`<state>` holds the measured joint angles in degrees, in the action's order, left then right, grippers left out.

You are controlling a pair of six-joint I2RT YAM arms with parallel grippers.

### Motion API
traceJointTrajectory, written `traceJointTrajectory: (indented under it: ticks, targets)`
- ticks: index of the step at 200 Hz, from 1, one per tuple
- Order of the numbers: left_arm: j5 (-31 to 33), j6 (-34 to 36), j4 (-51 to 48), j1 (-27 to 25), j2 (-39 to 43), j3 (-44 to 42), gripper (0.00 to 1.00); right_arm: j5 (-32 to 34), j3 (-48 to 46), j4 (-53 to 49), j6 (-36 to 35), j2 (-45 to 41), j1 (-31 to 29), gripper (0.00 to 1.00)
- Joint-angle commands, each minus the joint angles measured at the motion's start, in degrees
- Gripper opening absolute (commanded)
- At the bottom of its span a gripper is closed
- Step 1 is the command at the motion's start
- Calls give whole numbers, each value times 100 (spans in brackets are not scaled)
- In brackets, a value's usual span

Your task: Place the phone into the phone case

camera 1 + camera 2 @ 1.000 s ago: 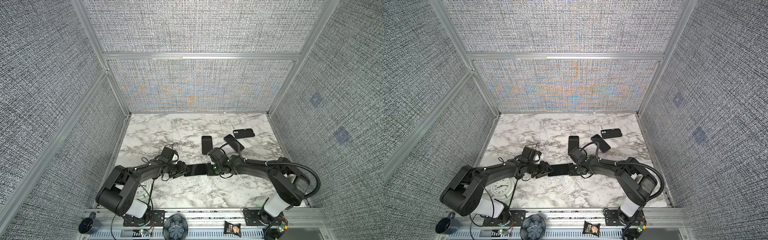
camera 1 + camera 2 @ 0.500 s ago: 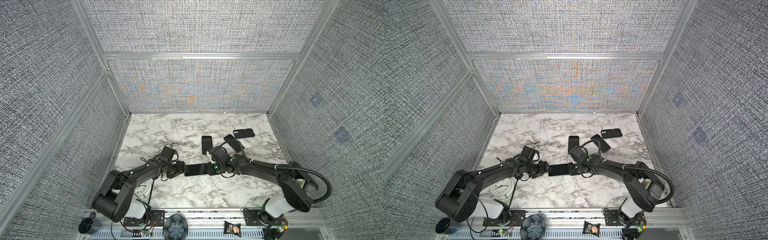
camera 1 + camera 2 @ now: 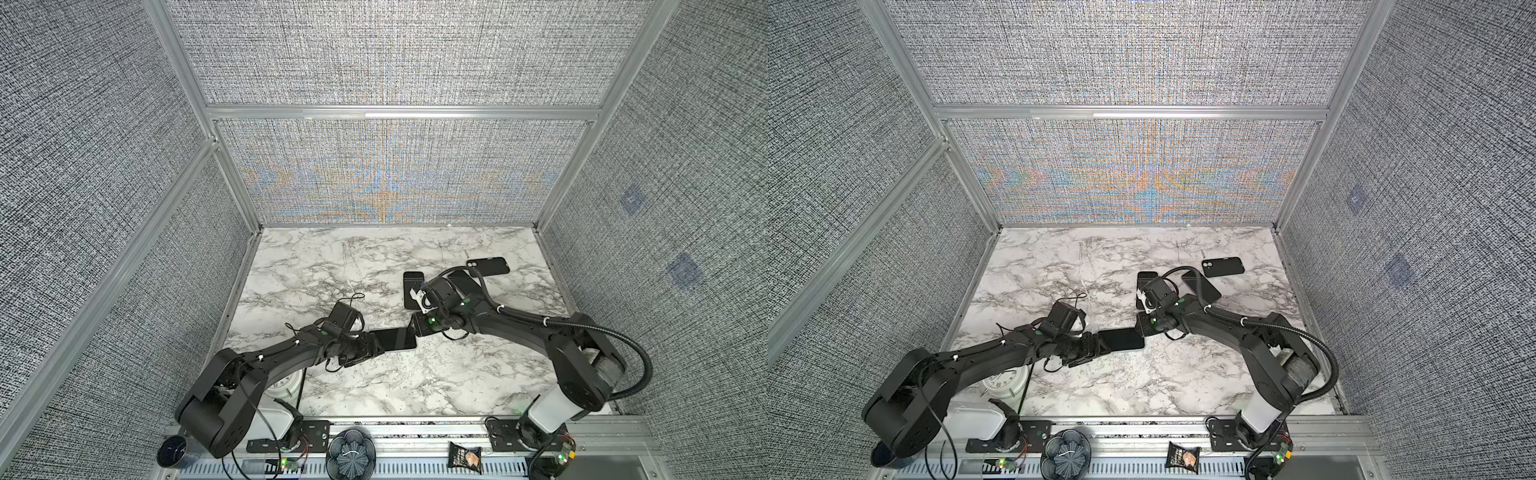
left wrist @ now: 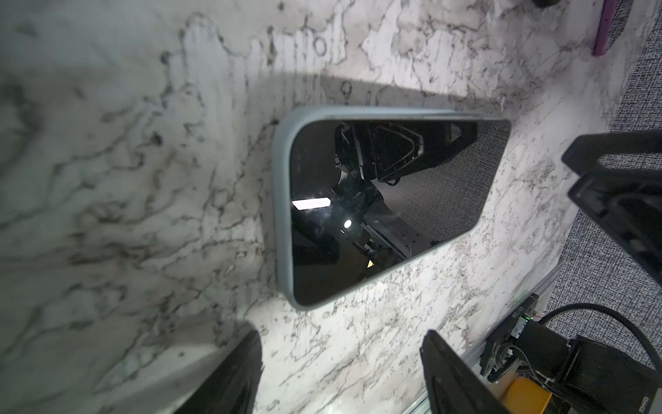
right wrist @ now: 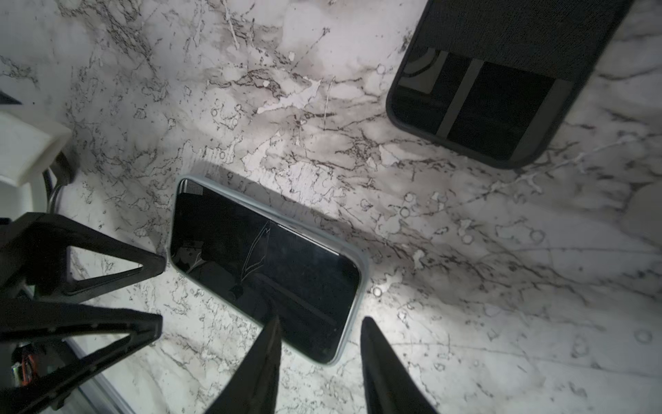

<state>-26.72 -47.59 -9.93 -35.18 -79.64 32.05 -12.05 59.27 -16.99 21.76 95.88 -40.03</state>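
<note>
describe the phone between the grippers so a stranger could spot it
On the marble table, look front and centre, between the left gripper and right gripper. The phone lies flat there, screen up. Only it has a pale grey-blue rim; the phones behind look all black.

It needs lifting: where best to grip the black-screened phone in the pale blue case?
Across its two long rims, from above: the black-screened phone in the pale blue case lies flat, screen up, on the marble table, leaving only narrow sides to pinch.

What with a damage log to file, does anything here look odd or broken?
Only the phone: thin pale forked lines cross its screen in the right wrist view, a crack or a reflection, I cannot tell.
</note>
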Motion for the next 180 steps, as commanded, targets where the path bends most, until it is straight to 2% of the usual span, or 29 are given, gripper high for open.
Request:
traceJointTrajectory:
  ticks: [1,32,75,180]
  targets:
    - [-88,-40,262,-24,-225,77,70,-417,226,197,-310,294,63,41]
    - [-20,-9,313,-24,-399,143,70,-602,364,258,-412,636,125,41]
    - [28,38,403,-15,-677,266,70,-736,341,205,-488,835,159,49]
    - [-68,323,521,193,-1362,809,70,-886,-157,-43,-367,426,116,47]
